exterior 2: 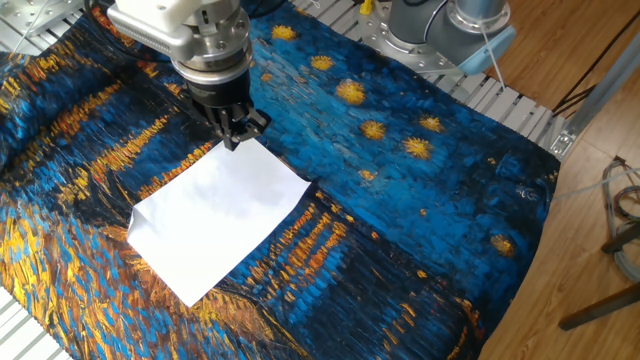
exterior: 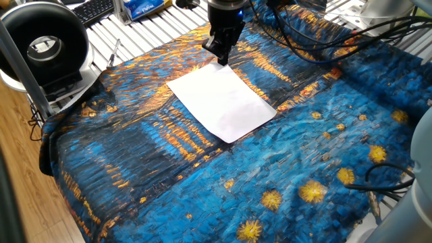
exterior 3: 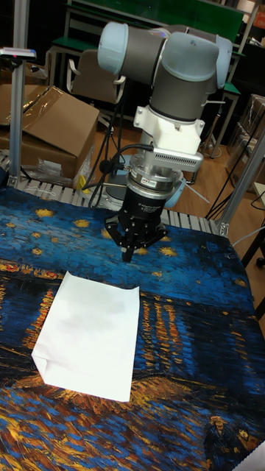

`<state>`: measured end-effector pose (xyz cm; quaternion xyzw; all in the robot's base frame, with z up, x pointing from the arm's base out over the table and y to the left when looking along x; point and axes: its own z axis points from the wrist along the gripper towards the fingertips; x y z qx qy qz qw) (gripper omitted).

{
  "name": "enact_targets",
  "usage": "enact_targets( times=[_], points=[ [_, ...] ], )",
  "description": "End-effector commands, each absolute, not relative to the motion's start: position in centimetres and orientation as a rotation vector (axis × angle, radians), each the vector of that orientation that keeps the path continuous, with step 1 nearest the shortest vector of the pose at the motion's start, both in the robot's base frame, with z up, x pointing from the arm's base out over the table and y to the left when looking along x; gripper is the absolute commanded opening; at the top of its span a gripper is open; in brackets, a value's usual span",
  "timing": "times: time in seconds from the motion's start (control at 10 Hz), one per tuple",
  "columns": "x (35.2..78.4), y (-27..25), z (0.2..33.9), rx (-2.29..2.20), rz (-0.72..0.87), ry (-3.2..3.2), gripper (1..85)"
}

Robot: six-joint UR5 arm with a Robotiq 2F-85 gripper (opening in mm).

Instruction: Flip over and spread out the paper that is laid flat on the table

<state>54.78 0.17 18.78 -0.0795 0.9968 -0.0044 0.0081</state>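
Wood-plank floor (exterior 2: 590, 200) runs warm and light along the 3 o'clock side in the other fixed view, with a grey metal strut (exterior 2: 600, 95) slanting across it. In one fixed view, a round black fan (exterior: 44, 44) sits at 10 o'clock, a black keyboard (exterior: 94, 9) at 11 o'clock on white slats (exterior: 145, 34). In the tall view, an open cardboard box (exterior 3: 44, 129) rests at 9 o'clock, green shelving (exterior 3: 177, 15) at 12 o'clock, dim behind.
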Motion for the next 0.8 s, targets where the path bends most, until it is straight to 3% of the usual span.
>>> enact_targets(
  times=[0.0,0.7],
  points=[
    [54.89,0.63,18.74,-0.228,0.022,3.108,1.0],
    [54.85,0.69,18.78,-0.231,0.022,3.109,1.0]
  ],
)
